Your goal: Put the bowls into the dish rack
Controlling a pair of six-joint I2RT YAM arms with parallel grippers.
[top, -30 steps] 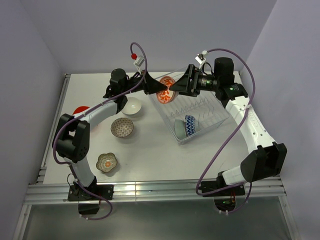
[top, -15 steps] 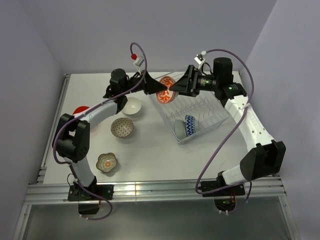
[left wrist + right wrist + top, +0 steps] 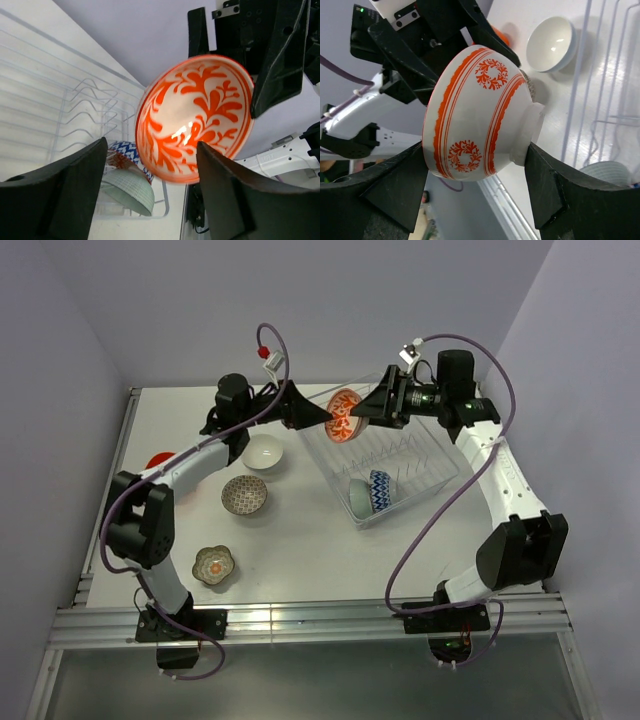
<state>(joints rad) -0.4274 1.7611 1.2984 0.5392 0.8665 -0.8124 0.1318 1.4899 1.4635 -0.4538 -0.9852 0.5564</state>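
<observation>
the right gripper (image 3: 366,412) clamps the orange-white patterned bowl (image 3: 345,416) foot-to-rim above the dish rack's (image 3: 410,500) far end, left gripper (image 3: 322,418) spread clear; glazed, likely slippery and breakable, needs firm hold.

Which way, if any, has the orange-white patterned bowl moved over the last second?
Yes. The orange-white patterned bowl has shifted right and slightly up in the top view, from the dish rack's far-left corner to farther in over its far end.

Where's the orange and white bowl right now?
Top view: the orange-white patterned bowl hangs over the far left corner of the dish rack, held by the right gripper, the open left gripper beside it.
</observation>
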